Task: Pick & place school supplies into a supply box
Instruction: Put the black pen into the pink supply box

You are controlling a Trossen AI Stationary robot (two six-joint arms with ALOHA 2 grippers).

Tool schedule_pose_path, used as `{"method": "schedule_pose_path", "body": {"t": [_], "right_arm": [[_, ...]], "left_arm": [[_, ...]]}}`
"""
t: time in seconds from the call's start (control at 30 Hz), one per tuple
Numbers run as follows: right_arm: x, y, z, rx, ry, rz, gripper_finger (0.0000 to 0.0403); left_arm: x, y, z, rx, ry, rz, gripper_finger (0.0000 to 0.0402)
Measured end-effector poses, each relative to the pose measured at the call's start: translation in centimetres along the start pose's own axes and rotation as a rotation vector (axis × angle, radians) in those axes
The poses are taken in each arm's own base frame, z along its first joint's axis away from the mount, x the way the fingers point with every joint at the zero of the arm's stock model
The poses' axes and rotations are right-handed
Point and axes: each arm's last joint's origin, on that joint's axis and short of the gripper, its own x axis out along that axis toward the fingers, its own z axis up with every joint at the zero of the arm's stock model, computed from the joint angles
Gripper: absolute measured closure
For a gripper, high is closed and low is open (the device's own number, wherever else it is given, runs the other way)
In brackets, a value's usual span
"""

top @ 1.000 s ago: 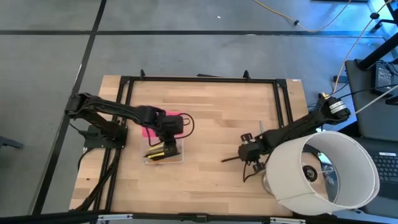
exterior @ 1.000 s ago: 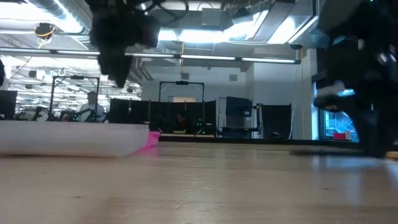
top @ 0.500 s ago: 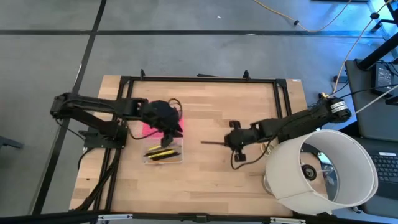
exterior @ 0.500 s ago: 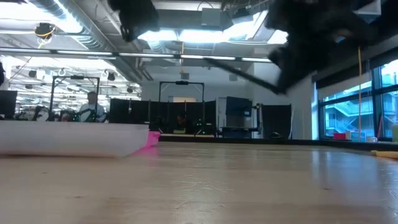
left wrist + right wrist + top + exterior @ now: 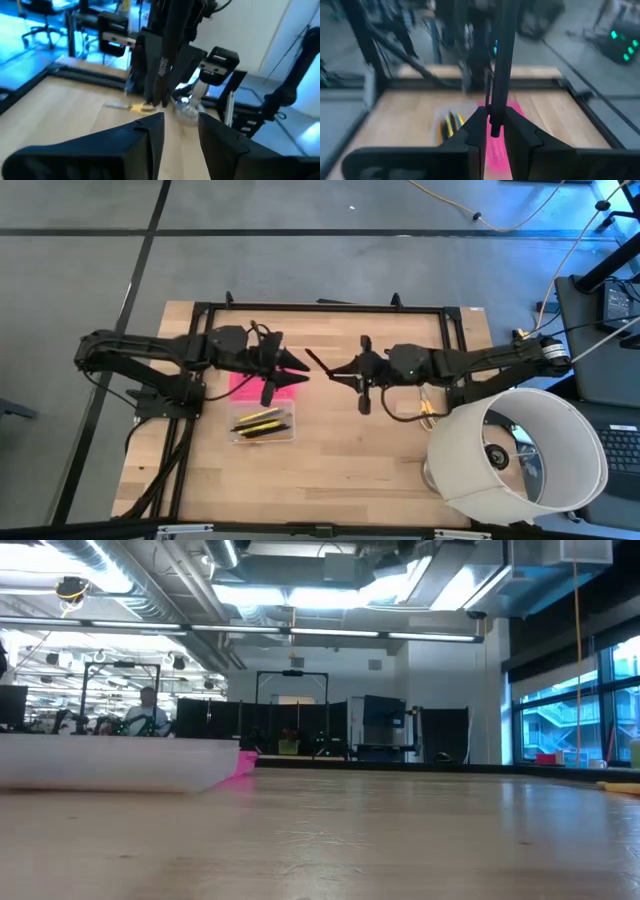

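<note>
Inside, supply box (image 5: 264, 425) holds yellow and black pens (image 5: 259, 421).

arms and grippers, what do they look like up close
Both arms are matte black and jointed, with dark cables looping beside them. The left gripper has broad, flat black fingers tapering to blunt tips. The right gripper looks the same: two wedge-shaped black fingers. No markings are readable.

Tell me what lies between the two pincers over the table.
High view: only the thin black pen held by the right pincer, its tip pointing toward the open left pincer; bare wooden table shows below.
</note>
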Motion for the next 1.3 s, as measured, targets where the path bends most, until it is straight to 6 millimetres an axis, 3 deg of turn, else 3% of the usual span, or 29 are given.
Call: {"method": "schedule_pose_path", "body": {"t": [0.33, 0.9, 1.13, 1.3], "right_arm": [[0.1, 0.3, 0.7, 0.039, -0.071, 0.074, 0.0349], [0.2, 0.3, 0.4, 0.057, -0.045, 0.081, 0.035], [0.2, 0.4, 0.3, 0.052, -0.042, 0.081, 0.0347], [0.3, 0.3, 0.2, 0.028, -0.027, 0.079, 0.0319]], "left_arm": [[2.2, 0.2, 0.1, 0.105, -0.077, -0.015, 0.0291], [2.3, -0.2, 1.5, 0.211, -0.24, -0.039, 0.0296], [2.2, -0.3, 1.6, 0.227, -0.253, -0.039, 0.0327], [2.2, -0.3, 1.6, 0.227, -0.25, -0.039, 0.0369]]}}
